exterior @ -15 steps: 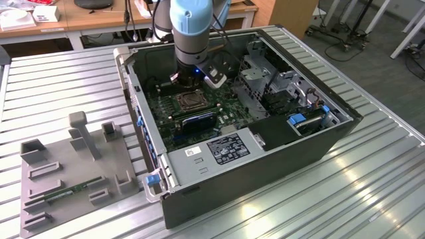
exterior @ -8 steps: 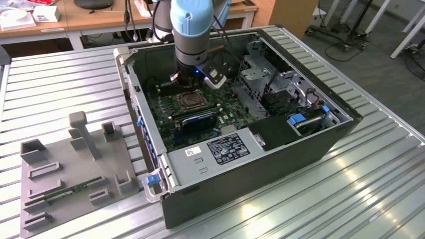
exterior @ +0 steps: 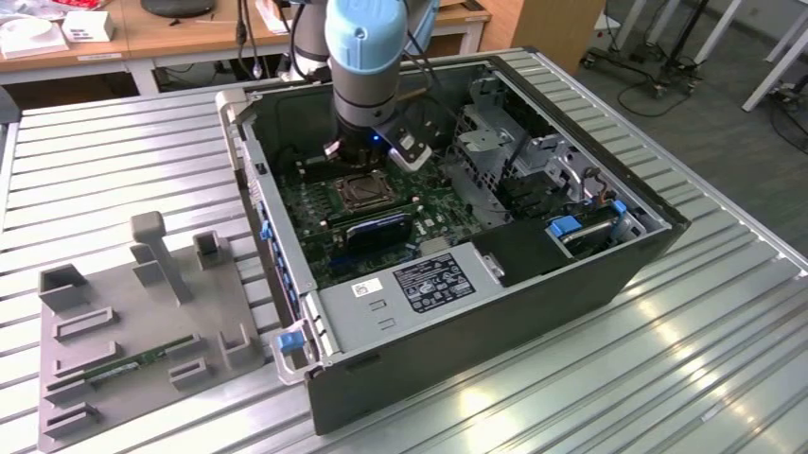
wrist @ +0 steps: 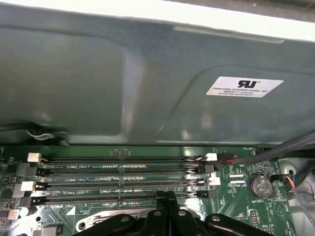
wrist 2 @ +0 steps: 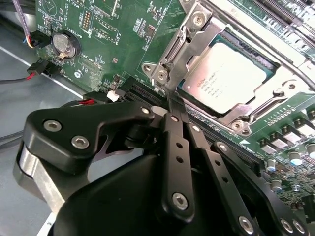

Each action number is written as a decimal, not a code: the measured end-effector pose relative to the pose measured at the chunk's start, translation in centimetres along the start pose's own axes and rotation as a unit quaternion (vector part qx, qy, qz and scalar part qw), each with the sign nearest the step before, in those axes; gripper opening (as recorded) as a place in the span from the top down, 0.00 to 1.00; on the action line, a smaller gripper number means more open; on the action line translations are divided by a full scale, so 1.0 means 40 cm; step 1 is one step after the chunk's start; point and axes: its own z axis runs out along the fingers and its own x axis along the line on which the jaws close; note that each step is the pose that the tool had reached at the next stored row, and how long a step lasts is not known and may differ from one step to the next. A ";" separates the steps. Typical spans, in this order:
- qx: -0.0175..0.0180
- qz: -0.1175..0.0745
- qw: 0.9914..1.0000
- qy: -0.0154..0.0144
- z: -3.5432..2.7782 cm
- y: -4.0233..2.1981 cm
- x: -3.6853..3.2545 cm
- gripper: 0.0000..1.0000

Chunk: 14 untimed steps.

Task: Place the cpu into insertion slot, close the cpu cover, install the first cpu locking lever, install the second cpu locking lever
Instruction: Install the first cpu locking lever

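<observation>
The cpu (wrist 2: 229,78) lies flat in the insertion slot (exterior: 360,192) on the green motherboard (wrist 2: 123,29) inside the open computer case. The silvery cpu cover (wrist 2: 197,37) is folded down around it, and the chip's metal top shows through the cut-out. My gripper (wrist 2: 173,109) is shut, its black fingers (wrist 2: 174,157) pressed together. Its tip is at a thin metal lever rod (wrist 2: 167,97) beside the cover's corner hinge. In the first wrist view the gripper (wrist: 166,197) sits just in front of the memory slots. The arm (exterior: 366,57) reaches down at a slant into the case.
Long black memory slots (wrist: 123,172) run beside the socket, with the case wall (wrist: 123,73) behind them. A coin battery (wrist 2: 66,43) and red-black cables (wrist 2: 39,69) lie nearby. A grey fixture plate (exterior: 139,322) holding a memory stick (exterior: 127,364) sits at the exterior view's left.
</observation>
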 end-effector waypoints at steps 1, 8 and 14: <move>-0.001 0.000 1.000 0.000 0.000 0.000 0.000 0.89; -0.006 0.001 1.000 0.000 0.002 -0.001 0.000 0.89; -0.006 0.001 1.000 0.000 -0.017 0.006 -0.003 0.89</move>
